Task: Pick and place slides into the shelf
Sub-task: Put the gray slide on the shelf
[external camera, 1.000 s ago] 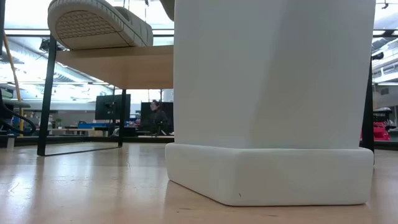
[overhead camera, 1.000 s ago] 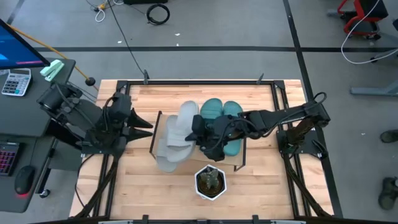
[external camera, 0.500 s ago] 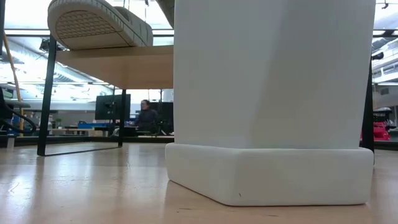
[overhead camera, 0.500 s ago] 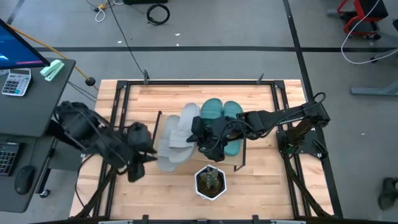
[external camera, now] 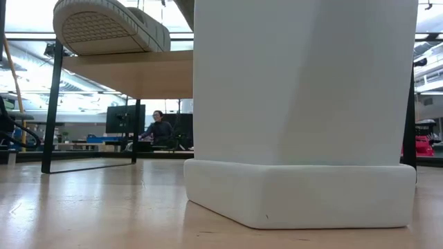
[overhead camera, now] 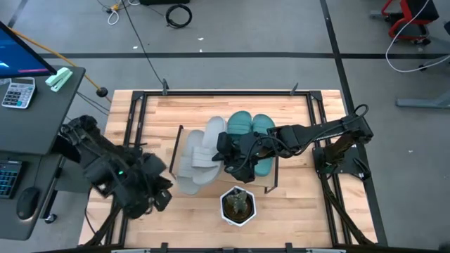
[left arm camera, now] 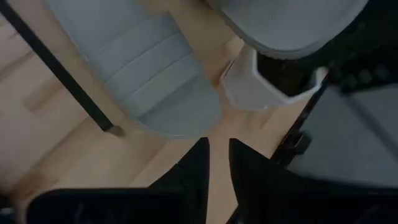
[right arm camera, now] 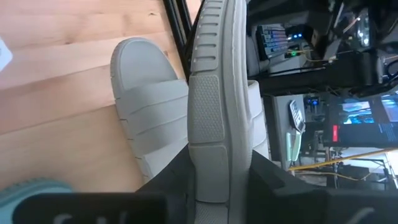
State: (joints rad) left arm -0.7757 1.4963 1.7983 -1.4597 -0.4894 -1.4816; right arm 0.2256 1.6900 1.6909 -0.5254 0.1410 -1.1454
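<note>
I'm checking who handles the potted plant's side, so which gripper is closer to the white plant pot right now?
Right. The right gripper sits just above the white plant pot over the shelf, clamped on a grey slide. The left gripper hovers farther off to the pot's left.

This was a robotics lab or workshop, not a home. The wooden table (overhead camera: 295,204) stood on a grey concrete floor (overhead camera: 232,70) marked with dark lines. Loose cables (overhead camera: 179,14) lay on this floor. Beside the table was a desk (overhead camera: 28,105) with a monitor (overhead camera: 17,53), a calculator (overhead camera: 17,91), a keyboard (overhead camera: 8,176) and a mouse (overhead camera: 28,202). In the low view, the room behind was large and open, with more screens (external camera: 124,119) and a person (external camera: 160,130) sitting at a workstation.
</note>
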